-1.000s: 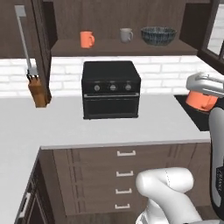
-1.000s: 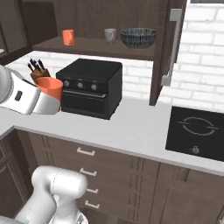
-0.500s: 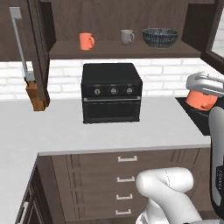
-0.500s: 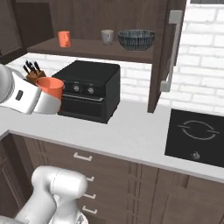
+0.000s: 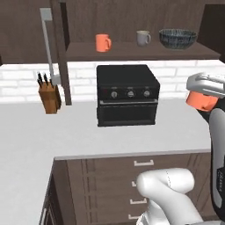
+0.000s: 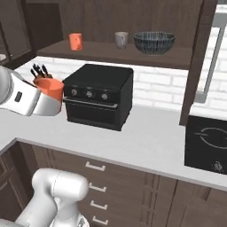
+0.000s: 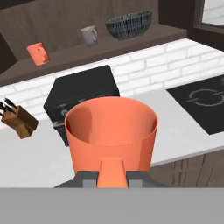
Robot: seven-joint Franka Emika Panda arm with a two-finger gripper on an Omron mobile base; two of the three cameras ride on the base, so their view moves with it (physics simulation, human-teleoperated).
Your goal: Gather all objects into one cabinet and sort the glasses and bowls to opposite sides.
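Arm raised above the white countertop [image 5: 66,132], wrist level; gripper [image 7: 112,177] pinching the handle of an upright bright orange mug [image 7: 111,133], facing the open dark-brown wall cabinet [image 5: 145,50].

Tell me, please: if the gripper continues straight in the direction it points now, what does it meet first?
The gripper is shut on the orange mug, which fills the line ahead. Beyond it, the black countertop oven looks like the first obstacle, with the cabinet shelf higher up. Depth is unclear, so this is a guess.

The held orange mug [image 7: 111,135] hides the claw's [image 7: 112,178] fingertips.
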